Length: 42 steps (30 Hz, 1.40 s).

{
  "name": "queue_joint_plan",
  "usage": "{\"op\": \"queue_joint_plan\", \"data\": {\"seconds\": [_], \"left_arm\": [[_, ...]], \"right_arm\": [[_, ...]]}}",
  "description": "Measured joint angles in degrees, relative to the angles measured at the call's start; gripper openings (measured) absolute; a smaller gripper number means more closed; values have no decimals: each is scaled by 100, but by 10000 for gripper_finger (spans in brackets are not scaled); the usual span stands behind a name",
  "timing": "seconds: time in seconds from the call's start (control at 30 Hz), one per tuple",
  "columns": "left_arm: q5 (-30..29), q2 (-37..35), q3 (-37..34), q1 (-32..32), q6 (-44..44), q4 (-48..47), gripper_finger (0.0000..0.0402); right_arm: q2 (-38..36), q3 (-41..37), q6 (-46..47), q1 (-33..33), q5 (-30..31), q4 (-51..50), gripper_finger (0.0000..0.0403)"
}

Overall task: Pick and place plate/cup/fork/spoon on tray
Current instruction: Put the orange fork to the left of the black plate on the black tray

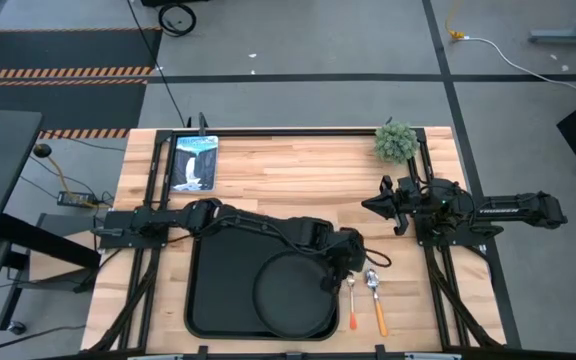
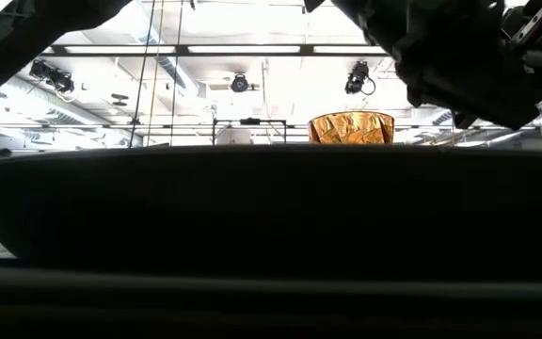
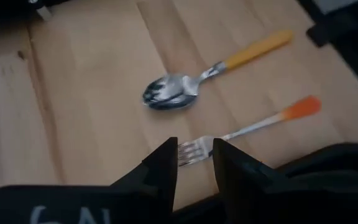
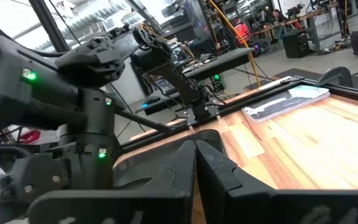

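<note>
The black tray (image 1: 213,300) lies at the table's near middle, and the round black plate (image 1: 288,290) rests flat in its right half. The fork (image 1: 351,300) and the spoon (image 1: 377,300) lie flat on the wood just right of the tray, handles toward the near edge. My left gripper (image 3: 194,165) reaches across the tray and is open, one finger on each side of the fork's tines (image 3: 191,151), just above them. The amber cup (image 2: 351,129) shows only in the low view, beyond the plate's rim. My right gripper (image 1: 370,206) is shut and empty at the far right.
A small green plant (image 1: 396,142) stands at the far right corner. A picture book or tablet (image 1: 194,162) lies at the far left. Black frame rails (image 1: 438,280) run along the table's sides. Bare wood lies between the tray and the far edge.
</note>
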Motion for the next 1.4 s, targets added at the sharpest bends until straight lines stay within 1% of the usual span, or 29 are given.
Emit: {"op": "queue_joint_plan", "data": {"seconds": [0.17,0.27,0.43,0.7,0.9,1.1,1.2,1.3,1.4], "left_arm": [[-13,37,0,78,393,-149,109],[-13,37,0,127,444,-169,109],[-49,37,0,203,353,-202,109],[-130,37,0,359,-357,54,109],[-146,67,-15,390,-347,507,110],[-124,72,-20,471,72,609,110],[-84,72,-20,598,-13,621,110],[92,72,-20,686,-207,622,110],[130,72,-20,635,-291,638,110]], "right_arm": [[0,0,0,-1,1,1,20],[0,0,0,-1,1,-1,20],[0,0,1,-1,1,1,20],[0,0,2,0,1,0,20],[0,0,0,0,1,-1,20],[0,0,0,-1,1,-1,20],[0,0,1,-2,1,-1,20],[0,0,0,0,1,-1,20],[0,0,2,-1,1,0,20]]}}
